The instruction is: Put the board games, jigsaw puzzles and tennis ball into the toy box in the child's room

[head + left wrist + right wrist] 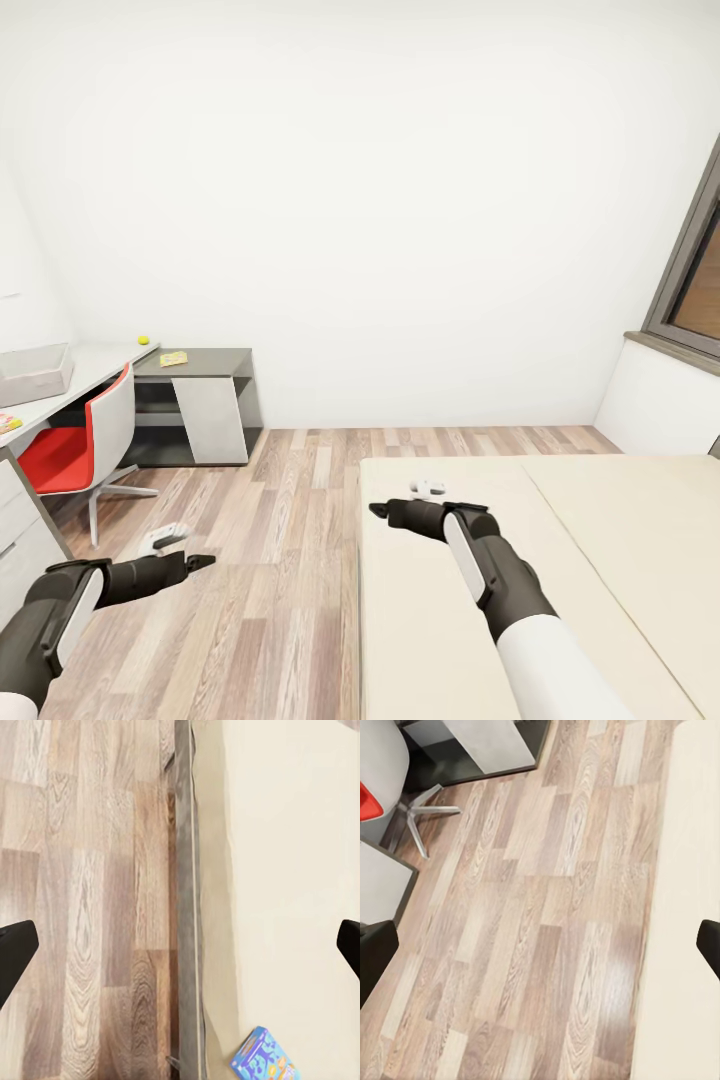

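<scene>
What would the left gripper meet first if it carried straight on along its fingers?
Probably the grey bed frame edge where wooden plank floor meets beige mattress; the open left gripper faces that seam, though depth is unclear.

1. bed (600, 560): plain beige pads, grey frame.
2. floor (270, 560): brown wood planks, mixed tones.
3. chair (85, 440): red seat, white shell.
4. board game (264, 1059): blue, colourful print.
5. tennis ball (143, 340): yellow-green.
6. table (85, 368): pale grey top, dark grey side section.

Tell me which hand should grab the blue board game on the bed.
Probably left. Its wrist view shows the blue game lying on the bed near the edge, at the bottom right of the picture. The right hand hovers over the bed but its camera faces the floor.
</scene>
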